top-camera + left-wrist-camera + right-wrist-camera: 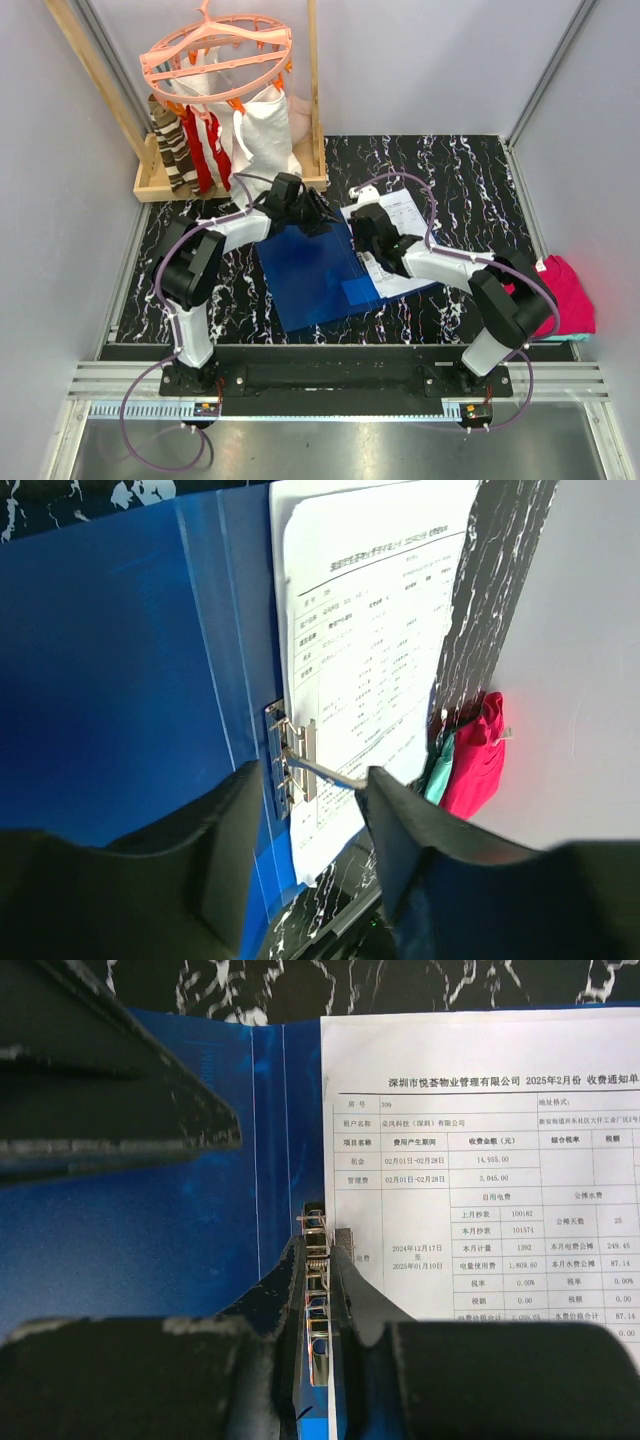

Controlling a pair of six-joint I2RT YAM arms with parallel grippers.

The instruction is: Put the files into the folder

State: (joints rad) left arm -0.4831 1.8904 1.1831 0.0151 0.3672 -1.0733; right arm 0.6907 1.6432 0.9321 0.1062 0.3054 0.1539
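**Pinching the metal clip (pixel 315 1225) with the right gripper (pixel 315 1260); left gripper (pixel 312 790) parted**

Seen from the right wrist, the right gripper's 2 fingers stand nearly together at lower centre of the frame, closed on the metal clip at the folder's spine. In the left wrist view, the left gripper's 2 fingers stand apart at the bottom of the frame. The clip's thin wire lever runs into the gap between them. It grasps nothing, and whether either finger touches the lever cannot be told.

The folder (pixel 310 270) lies open and flat at the centre of the overhead frame, on the black marbled table (pixel 470 170), its blue left leaf bare. The files (pixel 400 215) lie printed side up on its right leaf. Their left edge is just beside the clip, and they reach nearly to the leaf's far edge. Whether the clip presses on them is unclear.

A magenta cloth (pixel 565 290) sits at the right edge. A wooden rack (pixel 160 180) with a pink hanger (pixel 215 50) stands in the upper left.
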